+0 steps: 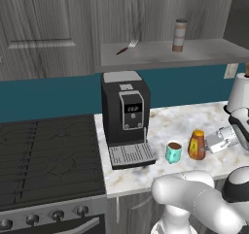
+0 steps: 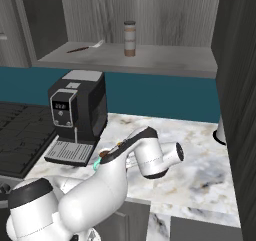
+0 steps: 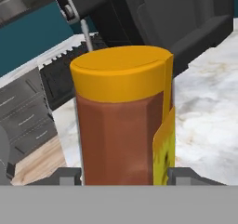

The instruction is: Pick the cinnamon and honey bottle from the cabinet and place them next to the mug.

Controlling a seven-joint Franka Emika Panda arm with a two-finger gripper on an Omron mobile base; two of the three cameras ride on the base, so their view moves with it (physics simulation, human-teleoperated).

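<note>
Cabinet [image 1: 46, 31] fronts of grey wood grain run along the wall above a teal backsplash, and the open shelf niche [image 1: 165, 53] beside them carries the cinnamon [image 1: 179, 35], a grey-capped shaker standing upright toward the right of the shelf, with a fork [image 1: 127, 47] lying well apart to its left. Below, a dark stove [image 1: 48, 155] sits left of the marbled worktop [image 1: 194, 119]. A black coffee machine [image 1: 125, 116] stands at the worktop's left end, its drip tray facing forward. The white robot arm [image 1: 204, 199] reaches over the worktop's front edge. In front of the machine and to its right, the teal mug [image 1: 173, 152] holds dark liquid, and the honey bottle [image 1: 197, 144] stands upright on the worktop just beside it, on the mug's right. The end effector [image 1: 208, 143] comes in from the right at bottle height; in the hand view its fingertips [image 3: 65, 176] flank the amber body of the bottle below the yellow cap, closed against its sides.
</note>
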